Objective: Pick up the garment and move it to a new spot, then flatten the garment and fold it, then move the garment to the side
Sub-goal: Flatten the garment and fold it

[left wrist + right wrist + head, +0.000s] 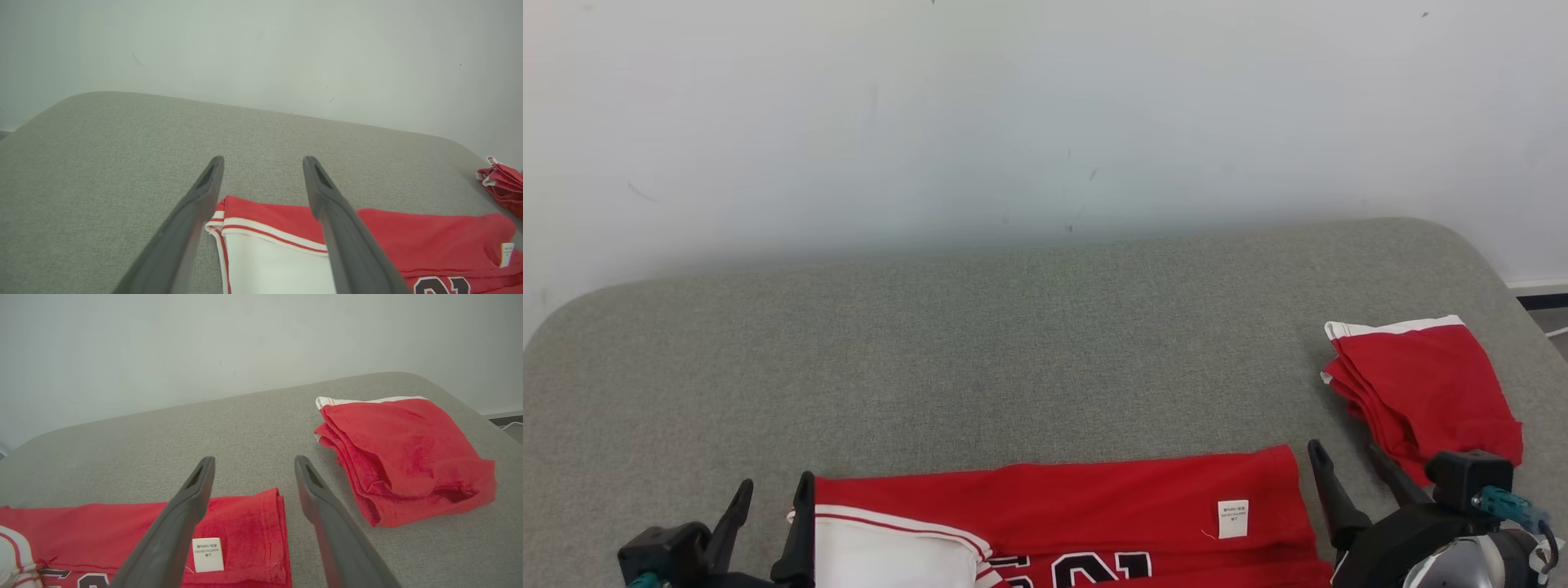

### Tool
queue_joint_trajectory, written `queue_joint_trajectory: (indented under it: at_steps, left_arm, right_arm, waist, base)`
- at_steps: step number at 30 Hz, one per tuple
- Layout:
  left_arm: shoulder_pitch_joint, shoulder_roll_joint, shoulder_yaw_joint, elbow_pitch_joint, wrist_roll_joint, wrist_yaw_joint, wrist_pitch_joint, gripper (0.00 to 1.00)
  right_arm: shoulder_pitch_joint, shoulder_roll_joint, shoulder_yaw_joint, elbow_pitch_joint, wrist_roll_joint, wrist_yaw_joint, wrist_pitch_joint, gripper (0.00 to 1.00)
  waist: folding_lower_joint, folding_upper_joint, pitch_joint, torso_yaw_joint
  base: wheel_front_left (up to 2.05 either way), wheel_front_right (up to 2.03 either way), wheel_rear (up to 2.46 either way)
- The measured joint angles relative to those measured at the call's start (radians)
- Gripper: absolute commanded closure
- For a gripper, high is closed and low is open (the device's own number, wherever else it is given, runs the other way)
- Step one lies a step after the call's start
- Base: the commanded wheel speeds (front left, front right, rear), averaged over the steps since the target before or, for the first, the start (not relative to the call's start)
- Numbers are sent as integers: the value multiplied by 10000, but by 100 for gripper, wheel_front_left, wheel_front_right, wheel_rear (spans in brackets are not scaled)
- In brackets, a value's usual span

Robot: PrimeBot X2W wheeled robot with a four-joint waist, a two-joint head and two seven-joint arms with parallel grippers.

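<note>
I logged the red jersey [1094,506] spread flat along the padded top's [1013,327] near edge, with the left gripper [776,482] at its white-sleeved corner and the right gripper [1341,447] at its tagged end, both released and empty, presumably poised for folding, clear of the folded red garment [1421,384] by the right edge.

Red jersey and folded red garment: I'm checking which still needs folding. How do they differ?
The red jersey lies spread wide along the near edge; the folded red garment is a compact stack of layers at the right. The jersey shows a white sleeve, dark numerals and a white label; the folded garment shows plain red with one white edge. Both are red and lie on the grey padded surface.
</note>
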Motion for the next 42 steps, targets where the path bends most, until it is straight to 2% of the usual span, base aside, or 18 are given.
queue_joint_trajectory:
  at_steps: [3,8,15,22,32,42]
  left_arm:
    - [0,-19,-17,6,0,0,0,0]
    - [-7,-54,-15,-10,0,2,0,0]
    - [-191,-132,-125,8,0,2,0,0]
    - [-467,-176,-370,44,75,-96,2,0]
    - [-614,-242,-556,104,148,-104,-88,0]
    - [-621,-376,-612,174,150,-182,-163,0]
  right_arm:
    - [59,-2,146,96,-100,-173,598,0]
    - [201,0,274,458,-487,-671,1521,0]
    - [59,8,474,1381,-644,-884,2132,0]
    - [-91,86,468,2215,-646,-1147,2268,0]
    - [-868,159,435,3085,-640,-1317,2171,0]
    - [-843,219,336,3544,-612,-1459,2211,0]
  waist:
    - [0,0,5,5]
    - [0,0,103,9]
    - [1,0,245,41]
    - [0,0,402,221]
    - [1,0,697,535]
    - [0,0,751,617]
  base:
    - [0,0,0]
    - [0,0,0]
    - [0,0,0]
    - [0,0,0]
    - [0,0,0]
    - [0,0,0]
